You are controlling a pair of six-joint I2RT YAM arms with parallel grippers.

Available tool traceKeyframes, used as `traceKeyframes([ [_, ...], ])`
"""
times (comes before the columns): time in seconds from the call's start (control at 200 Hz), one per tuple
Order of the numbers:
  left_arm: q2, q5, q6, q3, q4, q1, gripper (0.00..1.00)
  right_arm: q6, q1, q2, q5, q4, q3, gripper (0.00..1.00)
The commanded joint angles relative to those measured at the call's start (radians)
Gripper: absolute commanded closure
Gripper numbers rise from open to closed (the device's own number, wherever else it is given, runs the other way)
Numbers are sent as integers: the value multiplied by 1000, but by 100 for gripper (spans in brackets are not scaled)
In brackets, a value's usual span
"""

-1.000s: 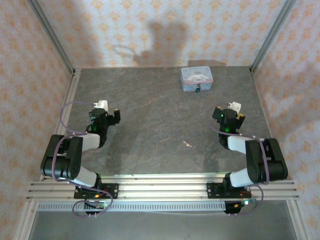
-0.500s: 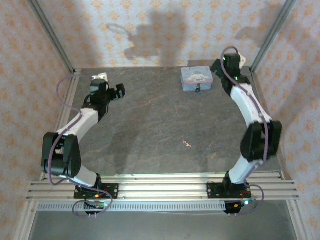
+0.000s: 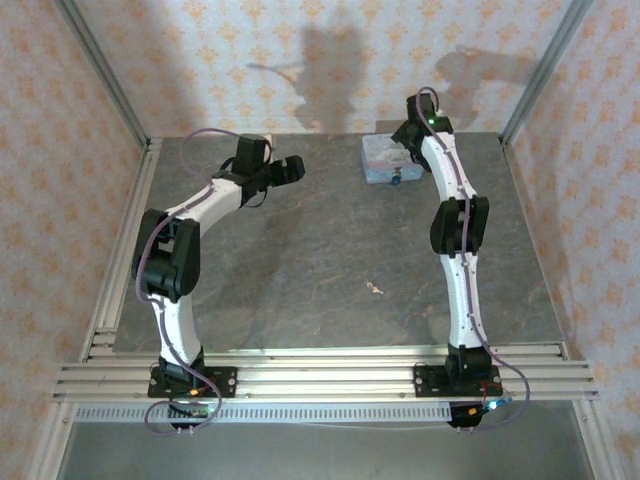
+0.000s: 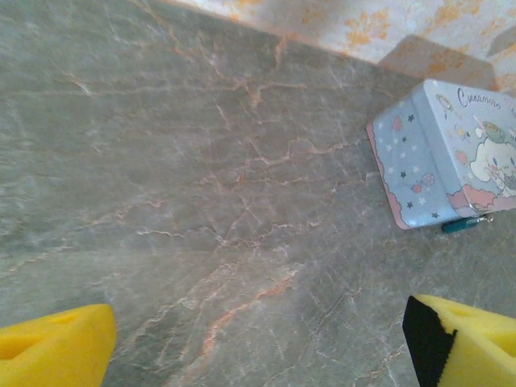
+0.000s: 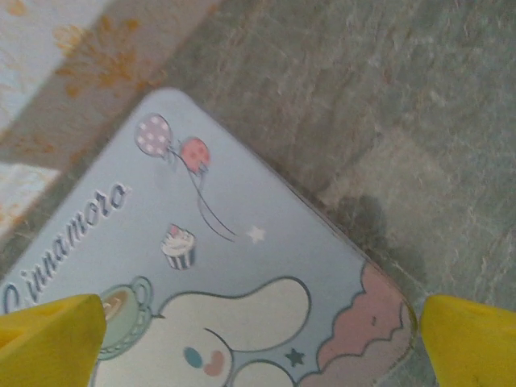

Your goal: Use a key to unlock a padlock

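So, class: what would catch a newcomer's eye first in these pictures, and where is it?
The light-blue cartoon tin at the far edge of the table stands out, with the right gripper open over its lid and the tiny dark padlock at its near side. The small key lies alone mid-table.

Dark blue padlock (image 4: 465,226) against front of tin (image 4: 419,161), pale key (image 3: 375,289) well apart

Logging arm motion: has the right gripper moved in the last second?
Yes. The right gripper has travelled up the top view, from well short and to the right of the tin to over its right end.
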Motion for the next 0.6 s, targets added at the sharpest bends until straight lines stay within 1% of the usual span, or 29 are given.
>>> traceKeyframes([
  [0.0,43,43,-21,40,-60,6,8,14,6,-6,-54,-19,-3,2],
  [0.13,83,57,-34,62,-64,6,9,-56,46,-6,-83,-29,-29,9],
  [0.25,102,59,-29,89,-90,7,10,-119,82,-6,-119,-16,-61,24],
  [0.395,104,34,-3,118,-159,9,11,-172,115,-11,-149,-25,-100,34],
  [0.515,97,24,1,122,-193,15,13,-212,146,-24,-170,-38,-151,40],
  [0.591,88,24,-5,118,-207,20,14,-228,170,-44,-172,-45,-204,42],
])
